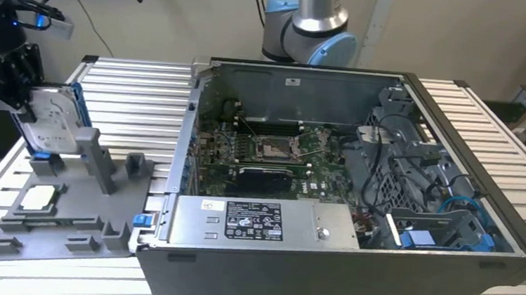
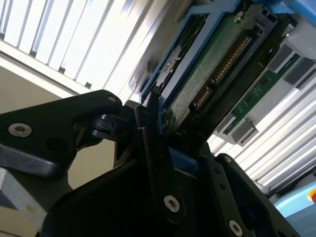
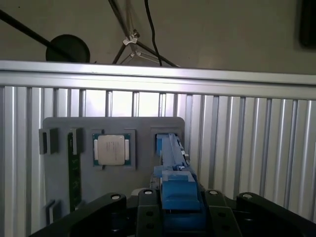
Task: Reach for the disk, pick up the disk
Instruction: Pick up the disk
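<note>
- I see the disk standing on edge at the exterior view's far left. Its silver face and white label are turned toward that camera, and the blue bracket runs along its edges.
- The jaws are clamped on the disk's upper part, one on each flat side.
- In the second wrist view a black finger lies along the blue bracket. The disk's green circuit-board side and its row of connector pins rise beyond that finger.
- In the first wrist view the disk shows edge-on, a narrow blue strip running out from between the jaws toward the fixture.
- The disk's lower edge is right at an upright slot of the grey fixture. I cannot tell whether it rests in the slot or hangs just clear of it.
- A small square chip lies flat in its own recess on the fixture, near the disk. In the first wrist view the chip sits just beside the disk's slot.
- The fixture lies on the slatted metal table.
- Toward the exterior view's right, just beside the fixture, an open computer case lies on its side. Its motherboard is exposed, and a long silver box with a black-and-white label runs along its near wall.
</note>
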Motion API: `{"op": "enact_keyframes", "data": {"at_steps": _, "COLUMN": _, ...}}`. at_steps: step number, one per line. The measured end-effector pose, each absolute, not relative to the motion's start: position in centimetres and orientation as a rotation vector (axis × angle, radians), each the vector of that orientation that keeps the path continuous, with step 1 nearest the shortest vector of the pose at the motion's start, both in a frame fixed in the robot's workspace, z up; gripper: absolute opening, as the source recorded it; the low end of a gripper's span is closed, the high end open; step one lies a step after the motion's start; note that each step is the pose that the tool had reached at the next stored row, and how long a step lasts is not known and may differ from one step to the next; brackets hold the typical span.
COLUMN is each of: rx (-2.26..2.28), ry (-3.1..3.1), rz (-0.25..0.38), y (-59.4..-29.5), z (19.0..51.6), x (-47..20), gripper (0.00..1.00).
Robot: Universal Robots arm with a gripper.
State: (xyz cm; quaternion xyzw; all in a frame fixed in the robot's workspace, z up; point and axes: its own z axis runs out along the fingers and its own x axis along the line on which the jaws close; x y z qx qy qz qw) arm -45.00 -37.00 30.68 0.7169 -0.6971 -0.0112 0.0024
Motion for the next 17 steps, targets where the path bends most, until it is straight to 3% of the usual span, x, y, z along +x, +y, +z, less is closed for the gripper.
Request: {"op": "enact_keyframes", "data": {"at_steps": 17, "rx": 2.249, "ry": -2.186, "rz": -0.035, "y": -37.0, "z": 33.3, "x": -45.0, "gripper": 0.00}}
